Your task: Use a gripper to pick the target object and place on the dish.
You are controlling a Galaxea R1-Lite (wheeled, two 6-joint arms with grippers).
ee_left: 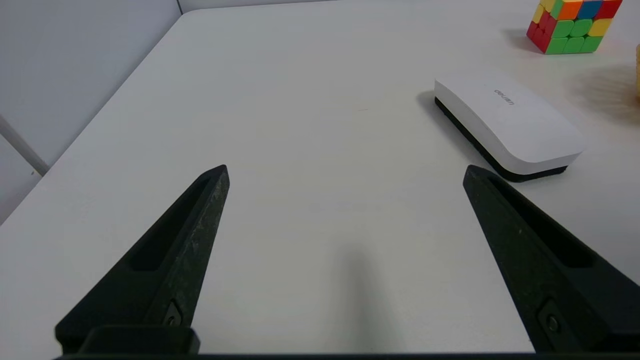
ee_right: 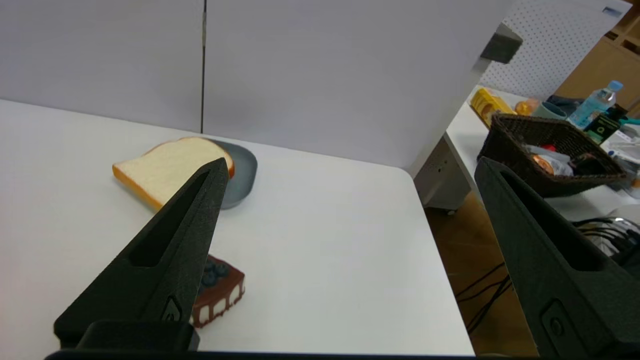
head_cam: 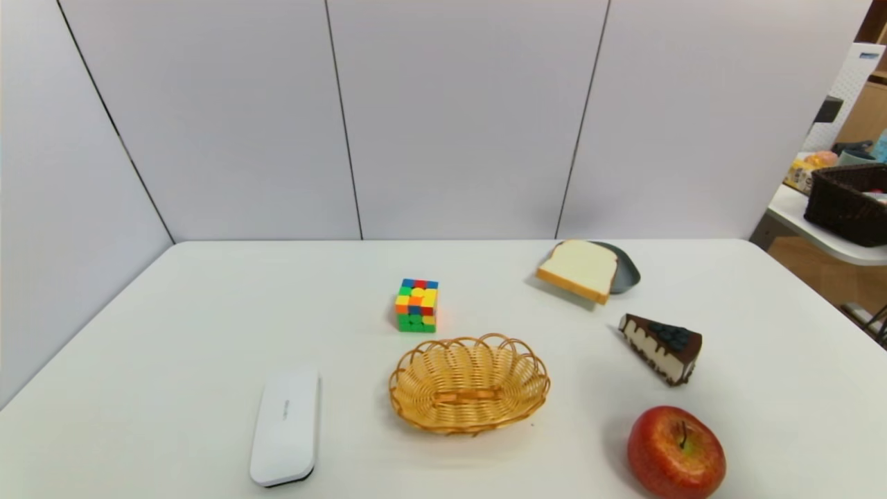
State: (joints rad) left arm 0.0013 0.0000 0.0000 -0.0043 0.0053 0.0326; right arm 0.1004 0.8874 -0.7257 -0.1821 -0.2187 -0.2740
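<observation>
Nearby, cake wedge (head_cam: 662,348) before bread (head_cam: 581,269); apple (head_cam: 676,452) nearer.

- The slice of bread (head_cam: 578,267) hides much of the dish (head_cam: 626,272) by the table's (head_cam: 208,312) far edge.
- In the right wrist view, the right gripper (ee_right: 351,162) covers parts of the bread and cake wedge (ee_right: 220,292).
- The head view crops the table's near edge, the apple's (head_cam: 673,450) underside and the dark basket (head_cam: 845,204) beyond the right edge.
- Lettering on the white case (head_cam: 285,430) is too small to read there.
- The left wrist view crops the cube (ee_left: 575,30) and most of the wicker basket (ee_left: 638,70).
</observation>
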